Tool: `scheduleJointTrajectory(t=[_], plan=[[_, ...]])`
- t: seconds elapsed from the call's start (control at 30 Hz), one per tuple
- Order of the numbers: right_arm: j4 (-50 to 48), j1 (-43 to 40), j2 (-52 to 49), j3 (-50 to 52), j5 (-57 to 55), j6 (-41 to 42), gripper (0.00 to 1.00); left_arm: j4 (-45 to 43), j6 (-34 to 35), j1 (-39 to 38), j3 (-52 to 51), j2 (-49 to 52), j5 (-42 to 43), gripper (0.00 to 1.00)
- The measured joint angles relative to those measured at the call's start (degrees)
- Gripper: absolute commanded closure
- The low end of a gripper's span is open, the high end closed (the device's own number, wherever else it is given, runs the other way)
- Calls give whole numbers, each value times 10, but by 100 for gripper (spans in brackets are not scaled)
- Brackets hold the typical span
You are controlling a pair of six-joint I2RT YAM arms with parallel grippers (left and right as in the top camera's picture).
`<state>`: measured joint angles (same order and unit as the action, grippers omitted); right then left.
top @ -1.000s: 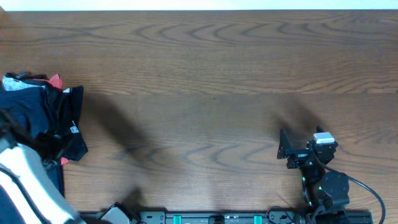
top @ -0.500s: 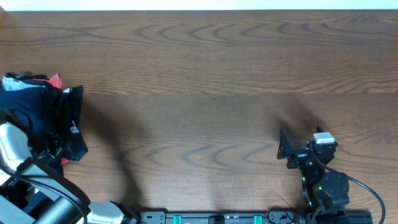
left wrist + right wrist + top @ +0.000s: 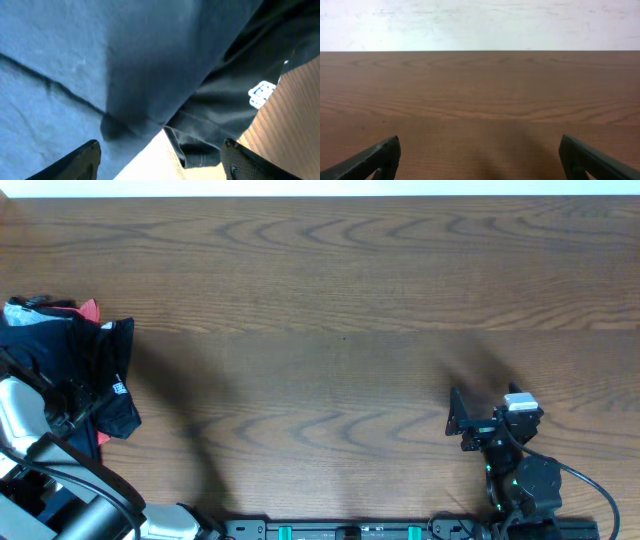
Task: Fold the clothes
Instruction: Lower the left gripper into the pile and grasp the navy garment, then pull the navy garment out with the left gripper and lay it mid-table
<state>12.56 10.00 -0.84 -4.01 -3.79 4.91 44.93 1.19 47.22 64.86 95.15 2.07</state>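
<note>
A heap of dark navy and black clothes [image 3: 75, 355] lies at the table's far left, with red fabric [image 3: 90, 310] peeking out at its top. My left gripper [image 3: 72, 402] is over the heap's front edge. In the left wrist view its jaws [image 3: 160, 167] are open, with blue cloth [image 3: 75, 60] and a black garment with a white label [image 3: 261, 94] close under them; nothing is gripped. My right gripper [image 3: 468, 420] is open and empty, well above bare wood at the front right; it also shows in the right wrist view [image 3: 480, 160].
The wooden table [image 3: 340, 330] stretches wide between the heap and the right arm. The left arm's white link [image 3: 18, 420] sits at the front left corner. A pale wall [image 3: 480, 22] lies beyond the table's far edge.
The left arm has swung down and back from the front left, and its gripper now sits at the heap's front edge. The right arm has not moved.
</note>
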Motion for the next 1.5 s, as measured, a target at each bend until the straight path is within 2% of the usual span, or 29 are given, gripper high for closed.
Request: scheduleJointTrajectory(t=[0.13, 0.23, 0.47, 0.77, 0.9, 0.97, 1.23, 1.33, 1.5], plan=[[0, 0, 0, 0, 0, 0, 1, -12, -17, 0, 0, 0, -6, 22], [0, 0, 0, 0, 0, 0, 1, -17, -27, 0, 0, 0, -8, 27], [0, 0, 0, 0, 0, 0, 1, -17, -32, 0, 0, 6, -12, 26], [0, 0, 0, 0, 0, 0, 1, -13, -31, 0, 0, 66, -12, 27], [0, 0, 0, 0, 0, 0, 1, -15, -31, 0, 0, 72, -12, 45], [0, 0, 0, 0, 0, 0, 1, -16, -30, 0, 0, 72, -14, 49], [0, 0, 0, 0, 0, 0, 1, -27, -31, 0, 0, 72, -21, 49], [0, 0, 0, 0, 0, 0, 1, -33, -32, 0, 0, 72, -23, 40], [0, 0, 0, 0, 0, 0, 1, -42, -31, 0, 0, 72, -25, 42]])
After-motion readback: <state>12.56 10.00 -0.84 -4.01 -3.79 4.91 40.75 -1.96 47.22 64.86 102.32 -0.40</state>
